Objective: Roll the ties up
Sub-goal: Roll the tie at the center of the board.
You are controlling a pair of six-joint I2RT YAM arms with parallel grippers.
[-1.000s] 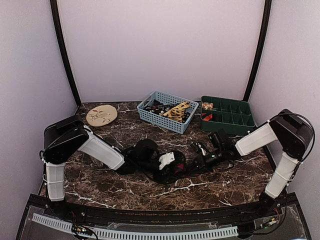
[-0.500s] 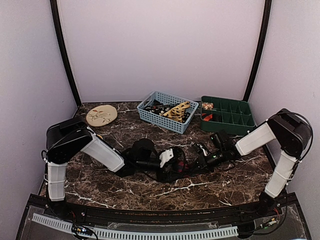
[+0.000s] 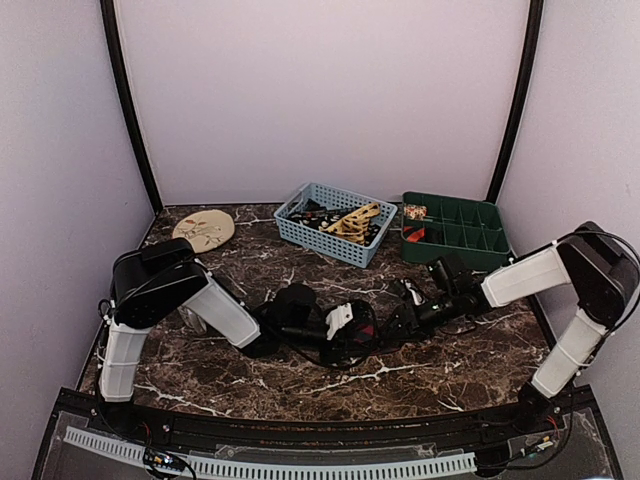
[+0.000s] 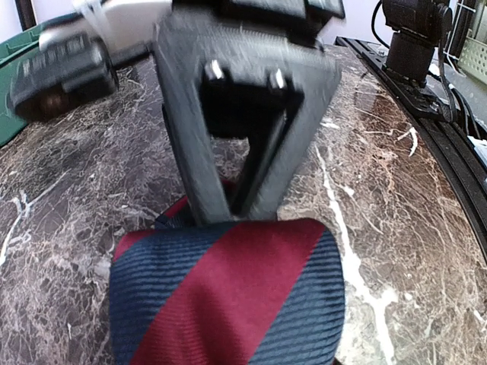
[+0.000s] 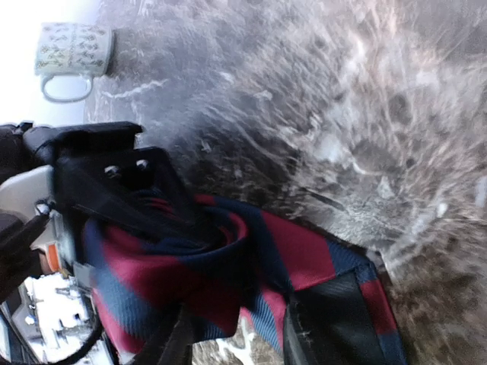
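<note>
The rolled tie (image 4: 228,304) lies mid-table (image 3: 300,385) between the left gripper (image 3: 345,320) and the right gripper (image 3: 398,320), both touching it, whether their jaws grip it I cannot tell, well apart from the basket (image 3: 300,232), tray (image 3: 455,255) and near edge.

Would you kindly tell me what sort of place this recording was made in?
Probably a lab robot test booth: plain pale walls enclose a marble-patterned table, with a blue basket and a green divided tray staged at the back.
</note>
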